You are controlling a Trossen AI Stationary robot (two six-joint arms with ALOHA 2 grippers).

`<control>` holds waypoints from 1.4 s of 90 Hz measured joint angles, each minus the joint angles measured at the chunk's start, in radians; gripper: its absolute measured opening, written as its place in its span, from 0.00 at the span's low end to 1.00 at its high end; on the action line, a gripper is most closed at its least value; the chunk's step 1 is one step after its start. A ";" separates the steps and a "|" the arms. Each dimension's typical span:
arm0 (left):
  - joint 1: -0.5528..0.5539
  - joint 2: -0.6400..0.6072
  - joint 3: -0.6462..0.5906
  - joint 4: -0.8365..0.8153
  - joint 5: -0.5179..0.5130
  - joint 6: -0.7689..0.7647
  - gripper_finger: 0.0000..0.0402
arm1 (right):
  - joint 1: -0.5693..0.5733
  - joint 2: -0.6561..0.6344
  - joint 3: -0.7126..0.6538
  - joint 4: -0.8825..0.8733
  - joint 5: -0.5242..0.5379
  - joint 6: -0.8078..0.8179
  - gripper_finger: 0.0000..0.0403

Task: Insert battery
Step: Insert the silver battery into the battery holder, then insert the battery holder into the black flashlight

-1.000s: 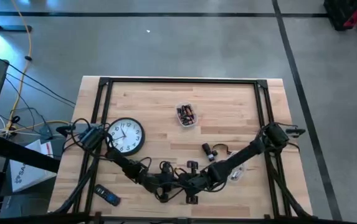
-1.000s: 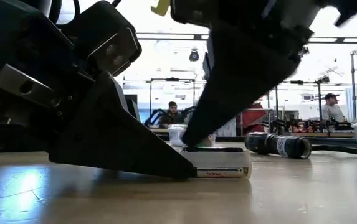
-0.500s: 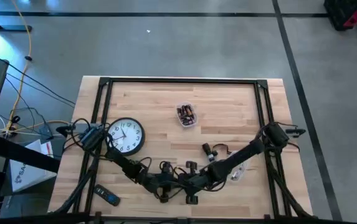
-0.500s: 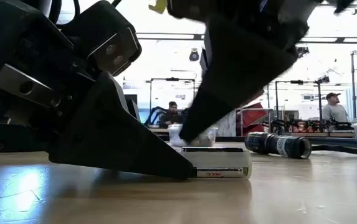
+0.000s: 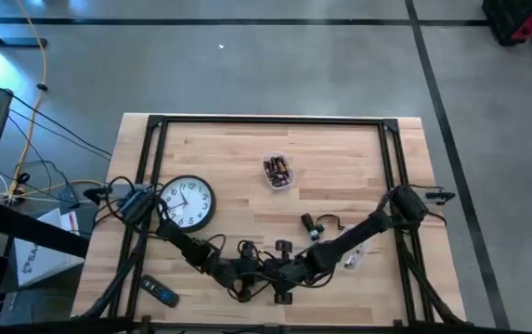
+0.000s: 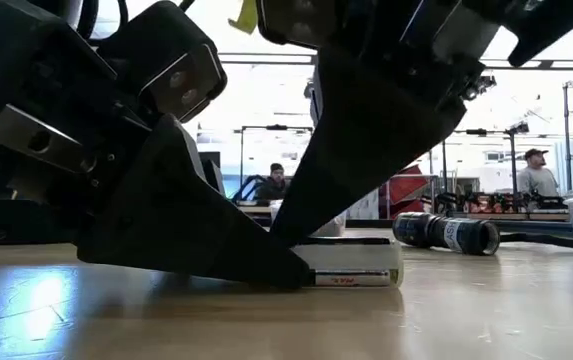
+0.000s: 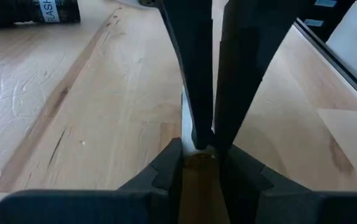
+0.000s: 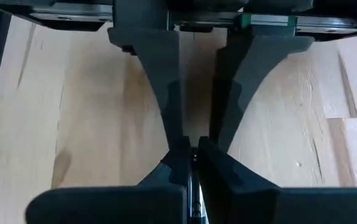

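Gripper-to-gripper work at the near edge of the table (image 5: 340,148): bringing the right gripper (image 8: 194,158) steeply down from above, fingers drawn together to a bare sliver, and meeting the left gripper (image 7: 201,149) tip to tip, the latter lying low along the wood; not possible to tell what grip the left one has.

Lying flat directly under both tips: one pale slab-shaped piece (image 6: 356,272) with red lettering, its near end touching the left tip, its dark upper face just under the right tip. Not possible to tell whether this piece is a battery or the thing receiving one.

Resting just behind, on its side: one black flashlight (image 6: 446,232). Sitting near the right arm: one clear plastic item (image 5: 351,261). Lying off by the left arm: one dark remote (image 5: 160,293).

Farther back, facing up: one round clock (image 5: 186,202). Holding the loose batteries (image 5: 277,170), too small to count, well apart from both grippers at mid-table: one small clear tub (image 5: 289,182).

Showing in the room beyond: two people, one seated (image 6: 277,181), one standing in a cap (image 6: 533,172).
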 joint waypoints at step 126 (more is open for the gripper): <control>0.283 -0.010 -0.001 0.444 0.541 0.067 0.16 | 0.318 -0.604 -0.612 0.051 0.785 -0.060 0.29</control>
